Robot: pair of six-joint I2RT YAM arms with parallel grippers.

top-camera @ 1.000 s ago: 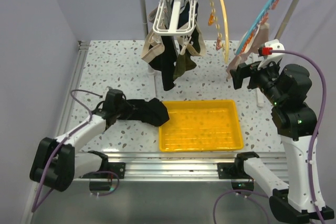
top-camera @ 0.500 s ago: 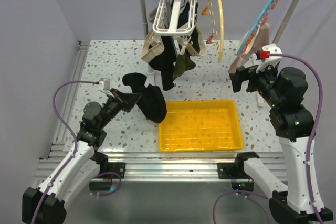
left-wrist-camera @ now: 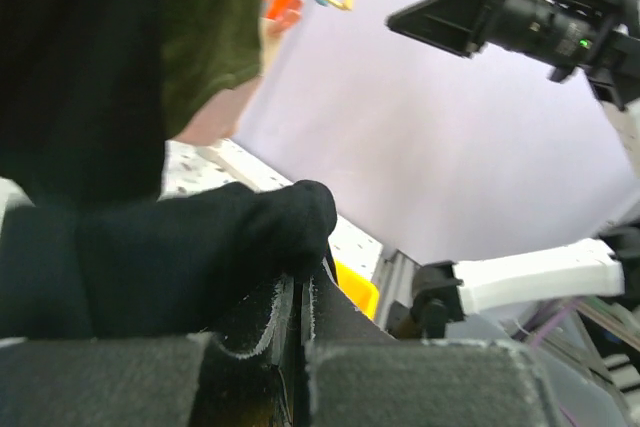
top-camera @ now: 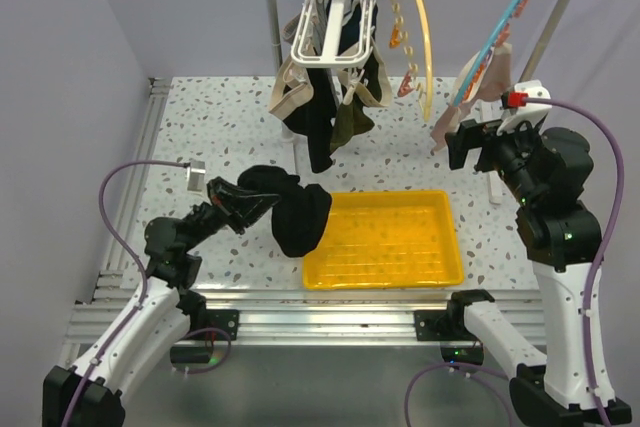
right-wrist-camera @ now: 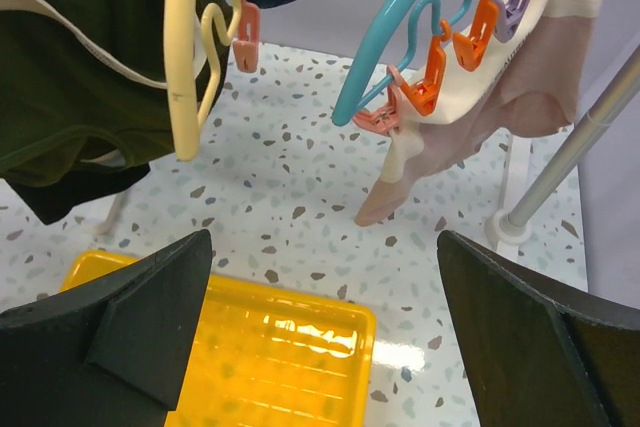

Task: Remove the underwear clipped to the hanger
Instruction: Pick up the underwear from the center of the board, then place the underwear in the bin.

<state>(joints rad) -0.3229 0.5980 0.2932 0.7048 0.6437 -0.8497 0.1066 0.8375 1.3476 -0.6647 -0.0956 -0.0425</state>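
My left gripper is shut on a black underwear and holds it in the air over the left edge of the yellow tray. In the left wrist view the jaws pinch the black cloth. My right gripper is open and empty, raised near the pale pink-beige underwear clipped to the blue hanger. The right wrist view shows that garment above its open gripper. Black, cream and olive garments hang from the white clip hanger.
A yellow hanger with orange clips hangs empty from the rail between the white and blue hangers. The rack's posts stand at the back of the speckled table. Purple cables loop beside both arms.
My left arm has lifted the black underwear off the table and carried it right to the tray's left edge. The yellow hanger has swung. The right arm has barely moved.
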